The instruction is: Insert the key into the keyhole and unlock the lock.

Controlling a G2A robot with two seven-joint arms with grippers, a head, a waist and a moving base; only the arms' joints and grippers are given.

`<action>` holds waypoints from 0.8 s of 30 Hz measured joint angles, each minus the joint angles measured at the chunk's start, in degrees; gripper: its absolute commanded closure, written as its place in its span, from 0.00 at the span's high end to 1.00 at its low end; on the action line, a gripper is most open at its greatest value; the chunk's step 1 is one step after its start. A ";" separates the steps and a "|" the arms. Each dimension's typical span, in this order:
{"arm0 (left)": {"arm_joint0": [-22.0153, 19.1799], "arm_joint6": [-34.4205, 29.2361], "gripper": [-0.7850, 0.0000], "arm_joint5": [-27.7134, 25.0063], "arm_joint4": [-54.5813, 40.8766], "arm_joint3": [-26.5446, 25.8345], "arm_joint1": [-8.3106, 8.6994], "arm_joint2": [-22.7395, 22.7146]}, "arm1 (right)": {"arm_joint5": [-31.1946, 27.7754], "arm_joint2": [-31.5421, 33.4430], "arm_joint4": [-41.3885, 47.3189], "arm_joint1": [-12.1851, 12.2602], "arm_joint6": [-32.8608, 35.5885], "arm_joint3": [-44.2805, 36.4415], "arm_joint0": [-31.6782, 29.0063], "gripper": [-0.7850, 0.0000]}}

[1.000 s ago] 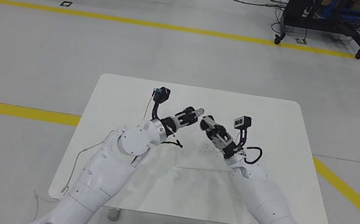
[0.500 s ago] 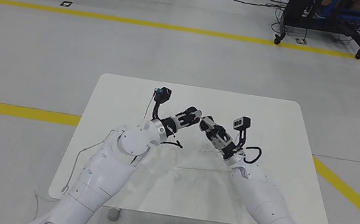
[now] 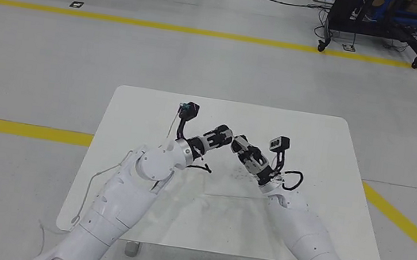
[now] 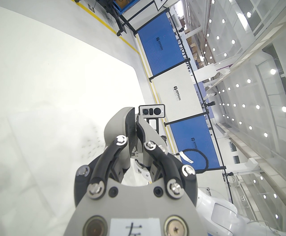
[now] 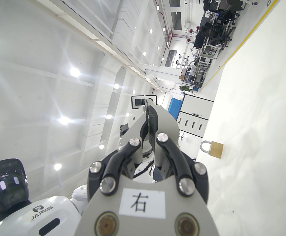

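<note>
1. The left gripper (image 4: 135,121) is pressed together, over the table (image 3: 318,145) just 12 o'clock of its centre.
2. The right gripper (image 5: 148,112) is also pressed together. In the top view it sits just beside the left one, at its 4 o'clock. Whether either pinches anything, I cannot tell.
3. The brass lock (image 5: 212,149) lies flat on the table, apart from the right gripper.

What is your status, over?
Left gripper and right gripper: jaws shut, tips close together above table. Brass padlock lies on it, untouched. Key: cannot tell.

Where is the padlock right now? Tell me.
In the right wrist view, the padlock lies on the white table, apart from the right end effector.
</note>
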 measured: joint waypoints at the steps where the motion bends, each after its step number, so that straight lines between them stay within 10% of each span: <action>1: 0.01 0.07 0.00 0.07 0.15 -0.02 0.00 0.02 | -0.09 0.05 0.08 -0.05 0.06 0.01 -0.05 0.23; 2: 0.01 0.11 0.00 0.17 0.36 -0.06 0.01 0.04 | -0.23 0.11 0.22 -0.13 0.14 0.05 -0.14 0.85; 4: 0.01 0.23 0.00 0.26 0.65 -0.13 0.02 0.05 | -0.46 0.25 0.41 -0.22 0.30 0.18 -0.23 0.98; 24: 0.52 1.55 0.00 -0.95 -2.94 -1.08 0.17 -2.28 | -1.65 1.88 3.44 -0.77 1.98 1.09 -0.84 1.00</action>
